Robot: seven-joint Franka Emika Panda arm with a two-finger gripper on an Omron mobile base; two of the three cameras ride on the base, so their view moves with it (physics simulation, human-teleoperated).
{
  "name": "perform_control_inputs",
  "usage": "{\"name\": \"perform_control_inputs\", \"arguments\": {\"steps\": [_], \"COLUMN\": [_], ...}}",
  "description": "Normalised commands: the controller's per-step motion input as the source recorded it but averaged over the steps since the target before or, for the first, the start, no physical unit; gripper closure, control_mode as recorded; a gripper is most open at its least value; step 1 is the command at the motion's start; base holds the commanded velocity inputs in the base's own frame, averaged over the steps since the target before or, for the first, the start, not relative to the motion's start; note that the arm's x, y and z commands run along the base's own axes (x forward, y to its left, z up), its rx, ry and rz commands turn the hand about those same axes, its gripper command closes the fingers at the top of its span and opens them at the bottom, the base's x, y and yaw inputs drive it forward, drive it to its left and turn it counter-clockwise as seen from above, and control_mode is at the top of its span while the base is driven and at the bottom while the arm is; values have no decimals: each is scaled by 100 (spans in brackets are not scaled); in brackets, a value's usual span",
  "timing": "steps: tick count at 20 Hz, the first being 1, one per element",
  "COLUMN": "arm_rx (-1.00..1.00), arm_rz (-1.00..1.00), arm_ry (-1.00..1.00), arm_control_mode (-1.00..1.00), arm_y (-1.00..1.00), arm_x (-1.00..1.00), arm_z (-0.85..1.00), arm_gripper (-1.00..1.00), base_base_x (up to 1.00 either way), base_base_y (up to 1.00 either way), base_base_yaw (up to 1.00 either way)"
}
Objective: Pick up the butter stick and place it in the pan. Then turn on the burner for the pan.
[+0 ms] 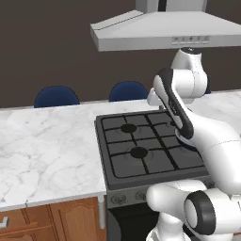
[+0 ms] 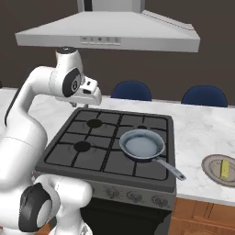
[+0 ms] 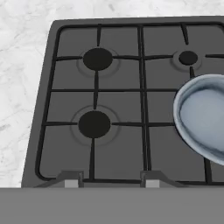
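- I see my gripper point(image 2: 94, 97) held high above the back left part of the stove point(image 2: 69, 133), well off the grates; its fingers point(image 3: 72, 178) stand apart with nothing between them.
- The pan point(image 2: 142, 144) sits on the stove's front right burner, handle reaching out over the front right corner. From the hand camera its rim point(image 3: 183, 118) shows at the right edge.
- The butter stick point(image 2: 224, 168) lies on a small round plate point(image 2: 210, 170) on the worktop point(image 2: 202, 128) right of the stove, near the worktop's front edge, well apart from the pan.
- The knobs point(image 2: 134, 197) line the stove's front face.
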Motion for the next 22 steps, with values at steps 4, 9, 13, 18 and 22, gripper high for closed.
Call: {"name": "perform_control_inputs", "arguments": {"steps": [4,9,13,18,22], "arm_rx": [0,0,0,0,0], "arm_rz": [0,0,0,0,0], "arm_ry": [4,7,10,12,11], "arm_control_mode": [-100,-100,-100,-100,-100], "arm_y": [-9,-66,-85,-82,-83], "arm_x": [-1,-18,-34,-29,-15], "arm_z": [0,0,0,0,0], "arm_gripper": [-100,-100,-100,-100,-100], "base_base_x": [0,0,0,0,0], "base_base_y": [0,0,0,0,0], "base_base_yaw": [0,0,0,0,0]}}
